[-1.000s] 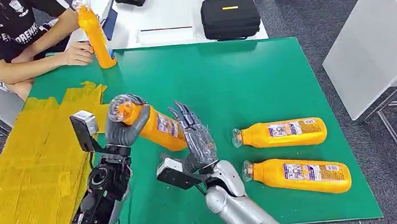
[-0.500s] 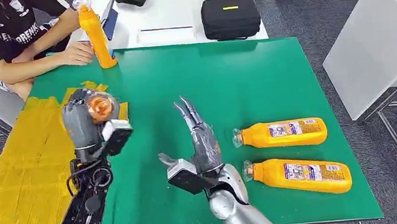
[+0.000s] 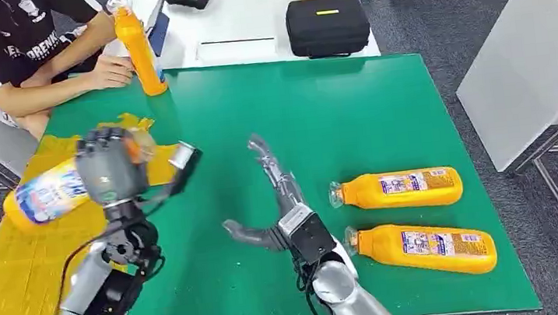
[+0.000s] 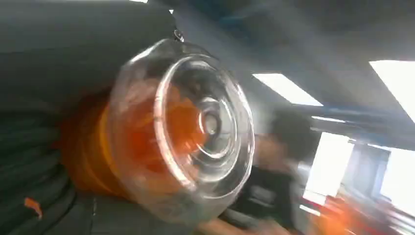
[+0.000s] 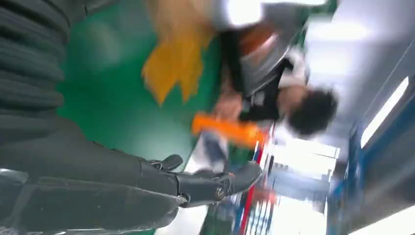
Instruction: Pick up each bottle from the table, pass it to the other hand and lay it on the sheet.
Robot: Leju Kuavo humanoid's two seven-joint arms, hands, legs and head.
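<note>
The green table [image 3: 349,111] spreads wide, with bare mat from its centre out to 12 and 1 o'clock. The yellow sheet [image 3: 28,254] covers its 9 o'clock side and runs over the near-left edge. At 11 o'clock a person [image 3: 6,45] leans on the far edge, a hand beside an upright orange bottle [image 3: 139,51]. A black case [image 3: 327,26] sits on the white table beyond.

The left arm rises from 7 o'clock, its wrist turned so the left hand [image 3: 109,171] sits raised above the sheet's inner edge. Its fingers wrap the neck of the held bottle [image 3: 49,193], which lies level, base pointing to 9 o'clock over the sheet; the left wrist view shows its clear cap [image 4: 195,127] close up.

The right arm comes in from 6 o'clock. The right hand [image 3: 276,197] stands edge-on over bare mat, fingers straight toward 12 o'clock, thumb spread to 9, holding nothing.

At 3 to 4 o'clock two lying bottles [image 3: 397,190] [image 3: 422,248] rest parallel, caps toward the right hand, near the right edge.
</note>
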